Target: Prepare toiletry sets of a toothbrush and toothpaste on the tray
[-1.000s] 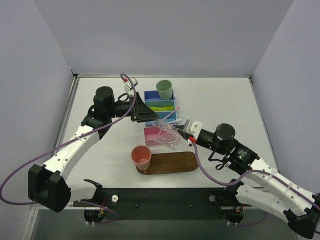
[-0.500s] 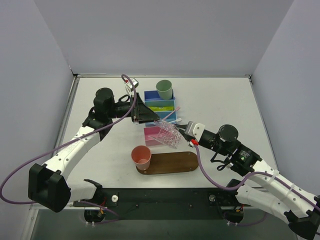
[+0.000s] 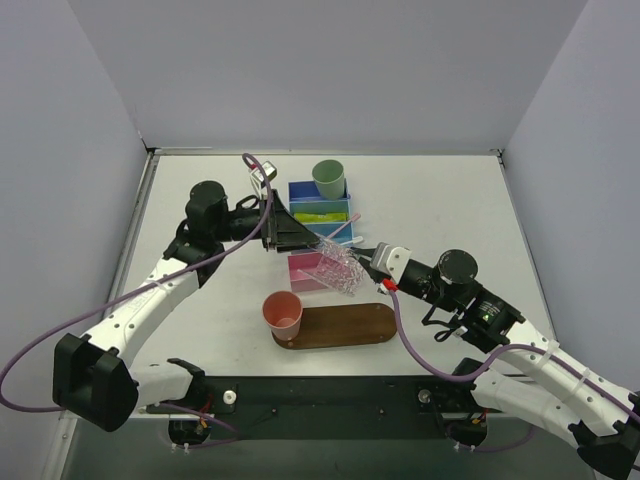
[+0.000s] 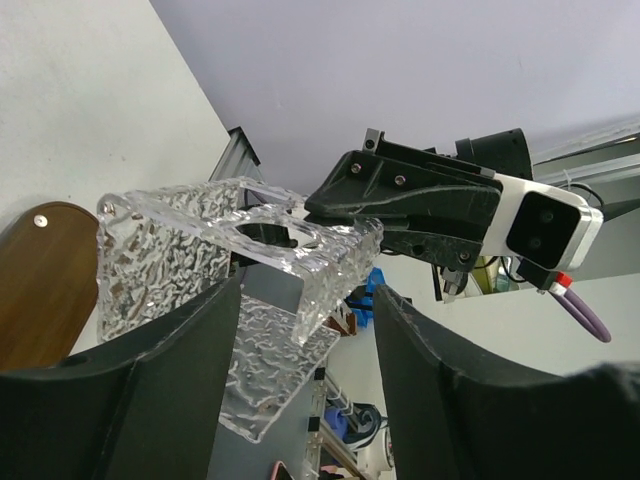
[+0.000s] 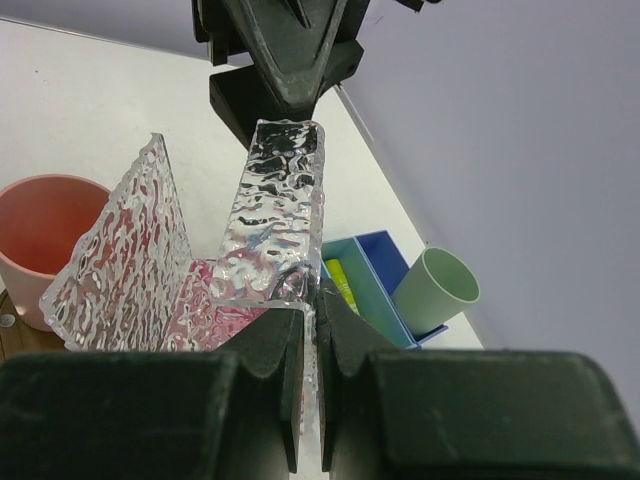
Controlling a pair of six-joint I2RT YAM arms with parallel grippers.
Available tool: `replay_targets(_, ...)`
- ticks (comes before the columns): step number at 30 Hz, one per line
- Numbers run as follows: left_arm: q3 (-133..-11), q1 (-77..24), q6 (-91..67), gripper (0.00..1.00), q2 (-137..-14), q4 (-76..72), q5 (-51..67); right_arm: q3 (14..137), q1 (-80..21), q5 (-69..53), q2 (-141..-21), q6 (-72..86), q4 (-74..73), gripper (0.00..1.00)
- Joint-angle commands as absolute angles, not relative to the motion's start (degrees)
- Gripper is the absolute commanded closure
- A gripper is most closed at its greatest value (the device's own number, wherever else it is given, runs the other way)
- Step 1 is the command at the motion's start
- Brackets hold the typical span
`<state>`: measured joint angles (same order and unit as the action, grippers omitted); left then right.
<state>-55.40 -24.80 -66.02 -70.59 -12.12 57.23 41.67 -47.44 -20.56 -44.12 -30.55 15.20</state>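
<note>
My right gripper (image 3: 368, 258) is shut on one wall of the clear textured plastic holder (image 3: 336, 266) and holds it above the pink bin (image 3: 304, 270). In the right wrist view the gripper (image 5: 312, 300) pinches the holder's wall (image 5: 275, 220). My left gripper (image 3: 296, 234) is open right next to the holder; its fingers (image 4: 160, 390) straddle the holder's lower edge (image 4: 250, 350). The dark-brown tray (image 3: 345, 325) lies in front. A yellow-green tube (image 3: 320, 216) lies in the teal bin. A thin pink toothbrush (image 3: 343, 230) leans at the bins' right end. The white toothbrush lies beside it.
A salmon cup (image 3: 283, 313) stands at the tray's left end, also in the right wrist view (image 5: 40, 235). A mint-green cup (image 3: 328, 180) stands at the blue bin (image 3: 304, 190) at the back. The bins sit mid-table between both arms.
The right arm has barely moved and the holder sits much as before. The left arm has hardly moved.
</note>
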Motion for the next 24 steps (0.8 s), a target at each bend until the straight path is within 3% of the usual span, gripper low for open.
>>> replay_targets(1,-57.92,-24.26,-63.11,0.29,-67.24,-11.42,58.80,41.84,-47.90,-20.57,-43.07,-31.81,19.78,1.00)
replay_targets(13,-58.27,-25.75,-63.46,0.27,-67.59,-11.42,59.68,41.75,-47.99,-22.32,-43.33,-31.29,20.13,1.00)
replay_targets(24,-57.48,-27.77,-65.83,0.39,-67.68,-14.67,59.50,41.75,-48.25,-23.11,-43.77,-30.59,20.13,1.00)
